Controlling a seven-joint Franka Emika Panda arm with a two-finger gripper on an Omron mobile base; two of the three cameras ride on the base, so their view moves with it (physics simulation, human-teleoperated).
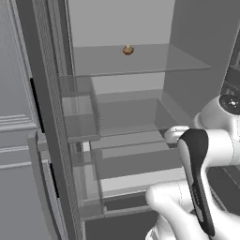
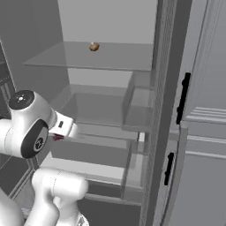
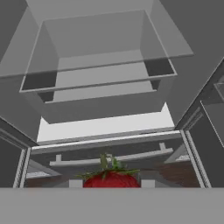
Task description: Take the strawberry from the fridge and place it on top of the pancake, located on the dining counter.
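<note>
The fridge [image 1: 140, 61] stands open in front of me, its glass shelves and drawers almost bare. The strawberry [image 3: 111, 179], red with green leaves, sits right at the bottom of the hand view between my gripper's [image 3: 111, 183] fingertips, which are shut on it. In the right base view the strawberry [image 2: 57, 137] is a small red spot under the white hand, in front of the lower fridge shelves. The hand is level with the fridge's middle drawers and faces into it. The pancake and the dining counter are out of view.
A small tan-brown item [image 1: 128, 49] lies on the upper glass shelf [image 2: 94, 46]. The open fridge doors with clear bins [image 1: 79, 126] flank the opening on both sides. Light-grey panelled cabinets with black handles [image 2: 207, 132] stand beyond them.
</note>
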